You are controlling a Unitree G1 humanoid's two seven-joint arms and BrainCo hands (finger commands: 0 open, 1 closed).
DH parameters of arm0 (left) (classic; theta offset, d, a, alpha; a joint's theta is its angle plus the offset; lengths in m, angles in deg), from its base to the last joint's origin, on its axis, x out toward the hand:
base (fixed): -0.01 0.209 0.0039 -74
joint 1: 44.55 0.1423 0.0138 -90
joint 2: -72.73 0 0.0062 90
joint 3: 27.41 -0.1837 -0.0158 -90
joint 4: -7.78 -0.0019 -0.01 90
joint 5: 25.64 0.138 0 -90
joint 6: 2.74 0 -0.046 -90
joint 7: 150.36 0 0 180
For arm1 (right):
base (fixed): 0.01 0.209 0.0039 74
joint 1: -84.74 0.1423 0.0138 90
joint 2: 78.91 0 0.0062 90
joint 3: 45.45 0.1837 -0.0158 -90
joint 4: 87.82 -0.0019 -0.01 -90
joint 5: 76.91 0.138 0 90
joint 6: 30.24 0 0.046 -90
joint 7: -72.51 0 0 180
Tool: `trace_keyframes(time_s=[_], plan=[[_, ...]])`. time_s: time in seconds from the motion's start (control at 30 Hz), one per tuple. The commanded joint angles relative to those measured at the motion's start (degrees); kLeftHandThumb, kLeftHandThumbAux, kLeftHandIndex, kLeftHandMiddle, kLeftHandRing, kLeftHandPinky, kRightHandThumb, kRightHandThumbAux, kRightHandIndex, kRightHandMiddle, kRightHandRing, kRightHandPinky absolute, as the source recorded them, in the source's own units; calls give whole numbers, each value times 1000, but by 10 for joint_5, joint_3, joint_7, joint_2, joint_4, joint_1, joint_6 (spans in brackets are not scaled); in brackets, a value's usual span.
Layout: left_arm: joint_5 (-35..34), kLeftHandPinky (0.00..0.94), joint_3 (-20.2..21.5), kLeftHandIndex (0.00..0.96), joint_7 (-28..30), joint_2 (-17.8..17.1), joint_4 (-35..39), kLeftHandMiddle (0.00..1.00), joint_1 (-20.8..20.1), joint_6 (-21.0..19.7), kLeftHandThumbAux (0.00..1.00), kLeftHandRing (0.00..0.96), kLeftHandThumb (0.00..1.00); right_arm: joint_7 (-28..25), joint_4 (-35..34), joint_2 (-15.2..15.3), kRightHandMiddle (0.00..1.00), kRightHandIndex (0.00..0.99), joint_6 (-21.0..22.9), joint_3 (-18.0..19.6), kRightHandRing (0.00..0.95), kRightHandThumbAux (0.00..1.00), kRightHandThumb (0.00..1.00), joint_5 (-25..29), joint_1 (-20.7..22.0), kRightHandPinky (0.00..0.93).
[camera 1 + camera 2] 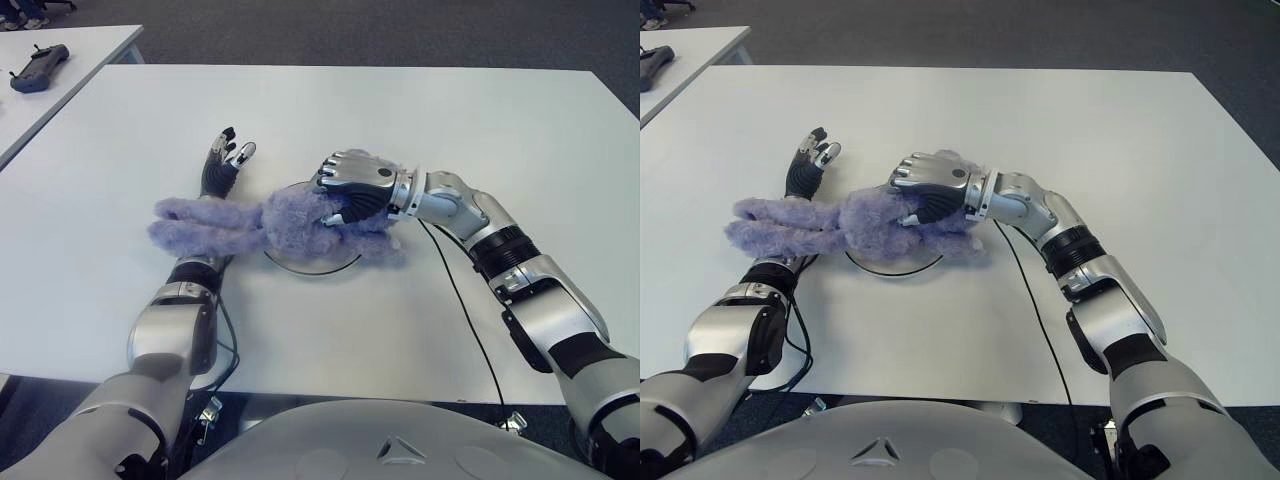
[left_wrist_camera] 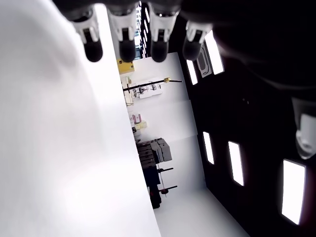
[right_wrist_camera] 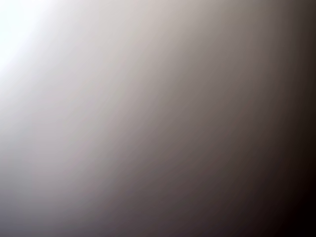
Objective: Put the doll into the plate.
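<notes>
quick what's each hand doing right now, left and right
Left hand: open, fingers extended, holding nothing, beyond the doll's long limbs.
Right hand: closed on the doll, over the plate.

Both eye views look forward and down from the head at the same white table (image 1: 420, 330), sharing almost all of it. The left wrist view looks close past its own fingertips (image 2: 126, 49) along the table; the right wrist view shows nothing legible.

Pretty sure we're in an office or lab space: we've got a plain white desk (image 1: 420, 330), a second white desk (image 1: 75, 50) next to it with a black handheld controller (image 1: 38, 67), dark grey carpet (image 1: 400, 30), and long ceiling light panels (image 2: 237, 163) overhead.
</notes>
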Motion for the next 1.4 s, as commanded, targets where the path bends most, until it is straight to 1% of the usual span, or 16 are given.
trace_keyframes(time_s=[0.03, 0.23, 0.47, 0.63, 0.67, 0.7, 0.83, 0.87, 0.93, 1.1, 1.17, 1.2, 1.23, 1.27, 1.33, 1.4], plan=[[12, 0, -12, 0, -11, 100, -105, 0, 149, -24, 384, 0, 0, -21, 40, 6, 848, 744, -3, -35, 856, 730, 871, -40, -17, 873], [12, 0, -11, 0, -12, 102, -105, 0, 148, -26, 384, 0, 0, -1, 50, 5, 854, 734, -16, -37, 866, 729, 862, -48, -14, 890], [17, 0, -15, 0, -26, 103, -105, 5, 148, -28, 398, 0, 0, 55, 60, 5, 847, 699, -36, -40, 866, 748, 710, -90, -8, 876], [22, 0, -19, 0, -36, 103, -105, 14, 149, -26, 405, 0, 0, 101, 60, 5, 834, 661, -38, -42, 855, 741, 637, -125, -5, 862], [23, 0, -20, 0, -37, 103, -105, 18, 149, -25, 411, 0, 0, 108, 61, 5, 808, 492, -38, -42, 829, 721, 696, -129, -6, 826], [24, 0, -21, 0, -39, 103, -105, 19, 149, -24, 412, 0, 0, 118, 63, 4, 801, 450, -39, -40, 822, 716, 710, -131, -7, 816], [27, 0, -23, 0, -41, 103, -105, 25, 149, -21, 426, 0, 0, 137, 70, 1, 735, 432, -43, -39, 746, 714, 712, -131, -11, 730], [27, 0, -23, 0, -41, 103, -105, 25, 149, -21, 433, 0, 0, 139, 71, 1, 702, 431, -44, -40, 695, 715, 710, -130, -12, 645], [28, 0, -24, 0, -41, 103, -105, 25, 149, -21, 438, 0, 0, 144, 74, 1, 680, 430, -45, -40, 661, 715, 709, -129, -14, 578], [26, 0, -22, 0, -34, 103, -105, 19, 148, -24, 441, 0, 0, 165, 75, 3, 642, 428, -41, -44, 628, 715, 706, -146, -13, 575], [25, 0, -21, 0, -32, 103, -105, 16, 147, -25, 436, 0, 0, 179, 75, 4, 625, 428, -40, -46, 607, 715, 705, -156, -12, 538], [25, 0, -21, 0, -31, 104, -104, 14, 147, -25, 432, 0, 0, 184, 75, 4, 582, 426, -39, -47, 538, 715, 704, -160, -12, 460], [25, 0, -21, 0, -30, 104, -104, 14, 147, -27, 431, 0, 0, 191, 75, 5, 575, 426, -39, -49, 526, 715, 704, -167, -10, 446], [24, 0, -21, 0, -30, 104, -104, 11, 146, -27, 427, 0, 0, 197, 75, 6, 477, 421, -39, -51, 433, 717, 700, -173, -9, 357], [23, 0, -20, 0, -28, 105, -104, 11, 146, -29, 426, 0, 0, 207, 74, 9, 448, 419, -39, -56, 406, 718, 698, -184, -6, 330], [22, 0, -19, 0, -27, 105, -105, 8, 145, -32, 423, 0, 0, 216, 74, 13, 262, 408, -38, -63, 208, 723, 687, -199, -2, 161]])
